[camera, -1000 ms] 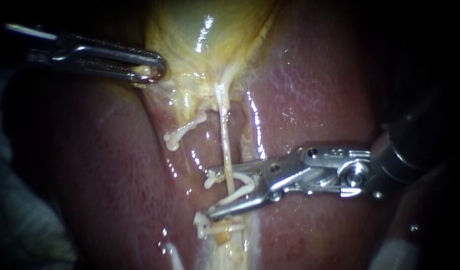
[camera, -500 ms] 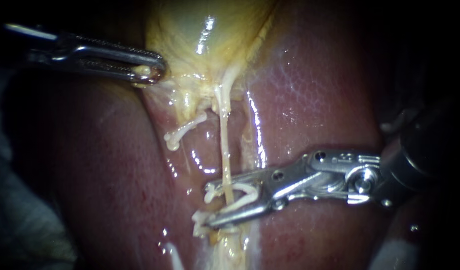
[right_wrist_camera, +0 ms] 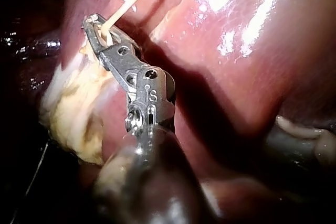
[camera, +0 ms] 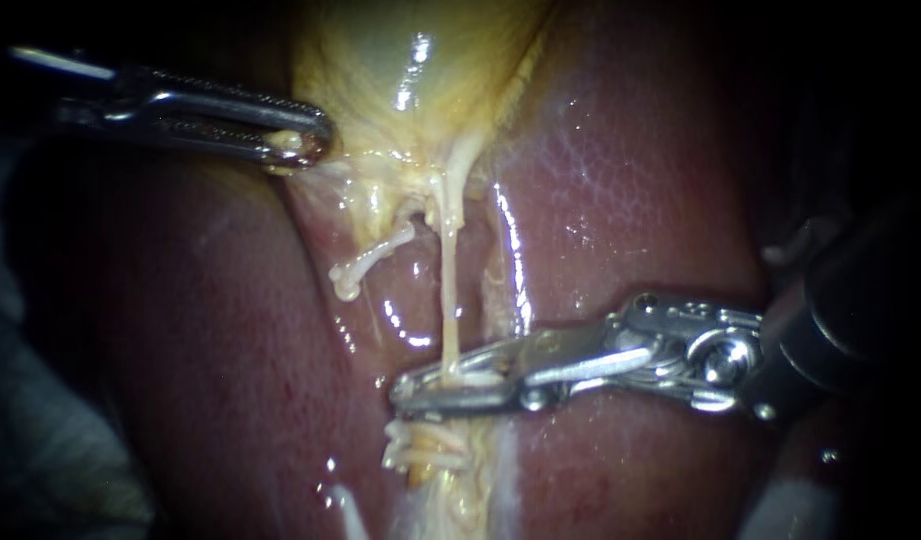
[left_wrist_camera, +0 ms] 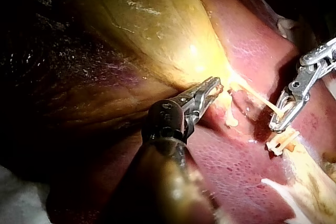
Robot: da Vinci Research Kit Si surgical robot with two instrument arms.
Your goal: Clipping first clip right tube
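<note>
Your right tool (camera: 445,378) was clenched across the right tube (camera: 448,290), well below the gallbladder (camera: 400,60) that your left tool (camera: 305,145) gripped; thin, soft and slick, it looked likely to tear if tugged.

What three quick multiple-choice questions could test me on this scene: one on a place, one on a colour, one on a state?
1. Where does the slender silver left instrument hold?
A) the glossy yellow gallbladder's edge
B) a steel needle
C) nothing

2. What colour is the thin stretched tube?
A) blue
B) pale cream
C) black

3. The jointed metal right instrument is
A) wide open
B) out of sight
C) closed on the tube

Answers:
1 A, its tip pinches yellow tissue.
2 B, it shows cream against the red-brown liver.
3 C, both halves squeeze the tube.
</note>
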